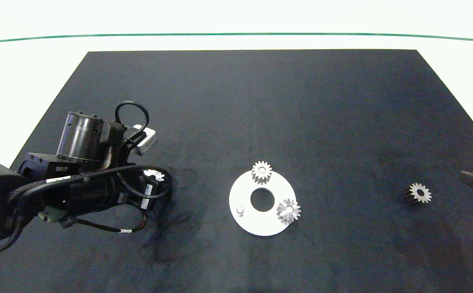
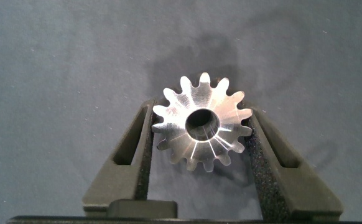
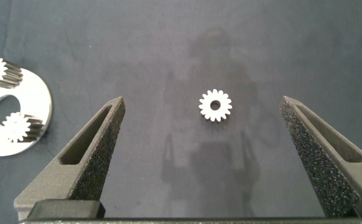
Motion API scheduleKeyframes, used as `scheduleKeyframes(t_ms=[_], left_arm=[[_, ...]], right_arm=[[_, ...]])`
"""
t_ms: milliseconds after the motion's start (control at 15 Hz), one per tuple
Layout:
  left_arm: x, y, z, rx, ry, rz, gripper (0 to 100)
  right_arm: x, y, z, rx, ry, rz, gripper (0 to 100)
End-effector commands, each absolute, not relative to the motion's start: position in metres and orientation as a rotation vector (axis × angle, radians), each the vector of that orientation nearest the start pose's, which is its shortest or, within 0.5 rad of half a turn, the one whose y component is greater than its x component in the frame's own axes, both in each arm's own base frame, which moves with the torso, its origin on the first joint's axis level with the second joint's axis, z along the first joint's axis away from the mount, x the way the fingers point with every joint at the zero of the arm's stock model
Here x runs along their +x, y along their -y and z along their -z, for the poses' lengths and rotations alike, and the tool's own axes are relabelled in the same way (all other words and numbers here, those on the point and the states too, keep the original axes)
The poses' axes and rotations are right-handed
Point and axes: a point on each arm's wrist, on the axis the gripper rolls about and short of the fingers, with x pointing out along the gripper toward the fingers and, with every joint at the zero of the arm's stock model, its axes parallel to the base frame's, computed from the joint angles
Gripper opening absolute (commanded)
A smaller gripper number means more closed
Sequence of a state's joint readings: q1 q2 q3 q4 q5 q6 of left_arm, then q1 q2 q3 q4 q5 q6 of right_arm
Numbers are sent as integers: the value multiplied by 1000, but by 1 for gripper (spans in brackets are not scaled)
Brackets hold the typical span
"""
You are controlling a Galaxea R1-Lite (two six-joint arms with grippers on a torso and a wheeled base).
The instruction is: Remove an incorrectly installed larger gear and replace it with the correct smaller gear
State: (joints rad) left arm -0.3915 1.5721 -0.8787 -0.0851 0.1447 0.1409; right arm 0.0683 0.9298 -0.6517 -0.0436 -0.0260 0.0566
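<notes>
On the mat's left side, the left gripper (image 2: pixel 199 146) is clamping the larger gear (image 2: pixel 201 122), well apart from the plate (image 1: pixel 244 221). A tilted release could be letting it roll. The right gripper (image 3: pixel 209 130) is hanging wide open over the smaller gear (image 3: pixel 215 105); an off-centre closure could be nudging it aside. One plate peg (image 1: pixel 240 210) is standing bare.

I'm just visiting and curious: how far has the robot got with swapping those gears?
The bigger gear is already off the white plate, clamped in the left gripper away to the side. One peg stands bare. The smaller gear lies untouched below the open right gripper's fingers; fitting it remains.
</notes>
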Motion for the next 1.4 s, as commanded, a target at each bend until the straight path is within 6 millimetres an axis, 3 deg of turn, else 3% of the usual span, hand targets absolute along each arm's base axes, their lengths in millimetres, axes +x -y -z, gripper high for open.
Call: scheduleKeyframes(t_ms=[67,267,667,1133,1400], left_arm=[[248,97,-189,295,-568,273,100],[246,94,-191,291,-562,266,100],[208,83,-216,276,-456,279,100],[166,50,-248,214,-296,182,100],[150,44,-255,205,-244,174,100]], right_arm=[[109,-7,-240,45,-239,-34,100],[110,-7,-240,44,-243,-35,100],[129,-4,-228,33,-334,-5,100],[160,0,-196,-20,-514,13,100],[170,11,-184,-7,-551,76,100]])
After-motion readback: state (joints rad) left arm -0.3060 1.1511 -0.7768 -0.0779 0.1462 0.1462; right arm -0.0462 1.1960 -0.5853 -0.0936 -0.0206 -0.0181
